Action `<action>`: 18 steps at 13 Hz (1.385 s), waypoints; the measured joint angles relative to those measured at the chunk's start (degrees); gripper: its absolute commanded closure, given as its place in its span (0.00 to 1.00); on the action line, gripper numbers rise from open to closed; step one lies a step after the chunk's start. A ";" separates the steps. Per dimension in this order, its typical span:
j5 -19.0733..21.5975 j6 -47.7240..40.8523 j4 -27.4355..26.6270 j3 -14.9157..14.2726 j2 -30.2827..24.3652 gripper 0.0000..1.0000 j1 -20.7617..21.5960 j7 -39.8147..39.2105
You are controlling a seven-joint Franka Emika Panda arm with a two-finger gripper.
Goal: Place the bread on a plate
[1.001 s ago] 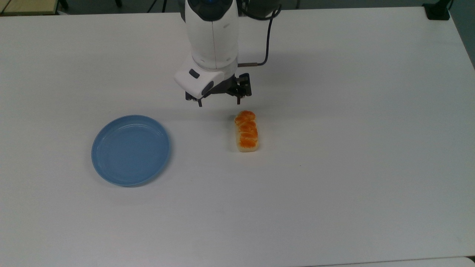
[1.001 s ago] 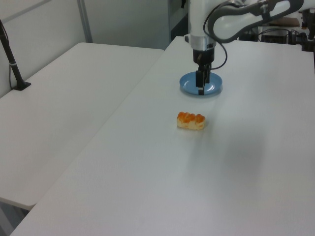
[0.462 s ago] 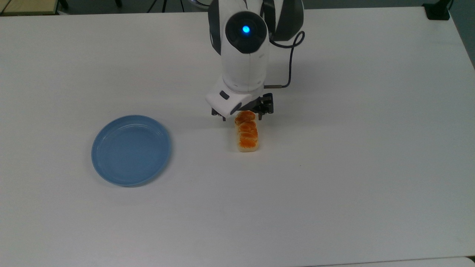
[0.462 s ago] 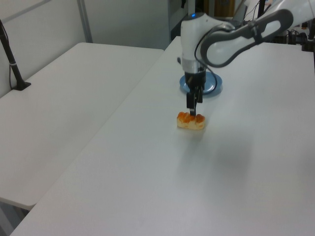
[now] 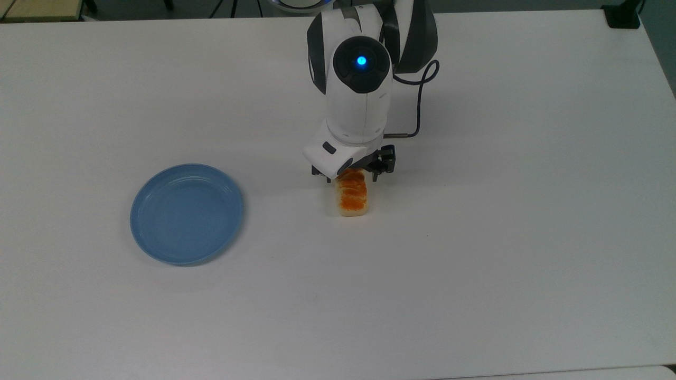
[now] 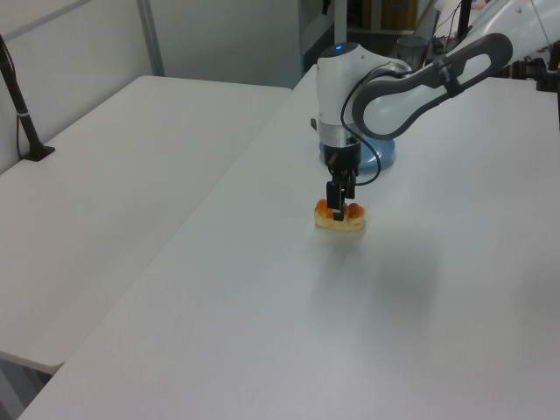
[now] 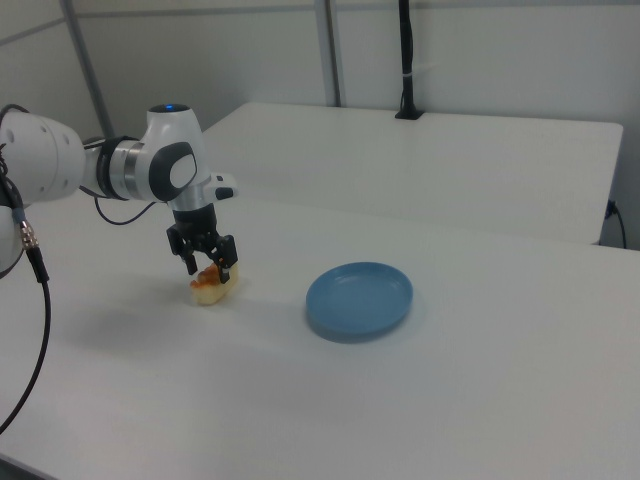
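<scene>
The bread, an oblong loaf with a glossy orange top, lies on the white table a little right of centre in the top view. My gripper hangs low over the loaf's far end, open, with one finger on each long side. From the side, the bread sits between the fingers of the gripper. The empty light-blue plate rests on the top view's left, well apart from the loaf. In the left view the plate is partly hidden behind the arm, beyond the bread.
A black clamp post stands at the table's far right corner in the top view. A second white table adjoins on the left view's left, with a black post. A cable loops beside the wrist.
The arm has travelled toward the top view's right and front and come down: from hovering behind the bread to straddling its far end. Bread and plate have stayed put.
</scene>
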 measured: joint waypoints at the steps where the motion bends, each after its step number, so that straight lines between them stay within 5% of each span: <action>1: 0.00 0.88 0.00 -0.05 0.47 0.39 -0.01 0.23; 4: 0.00 1.88 0.02 -0.05 1.24 0.47 0.00 0.50; 11: -1.30 0.39 2.11 -1.12 0.37 0.48 -1.22 -1.70; 18: -4.42 -2.16 5.84 -1.81 -0.98 0.47 -15.17 -18.74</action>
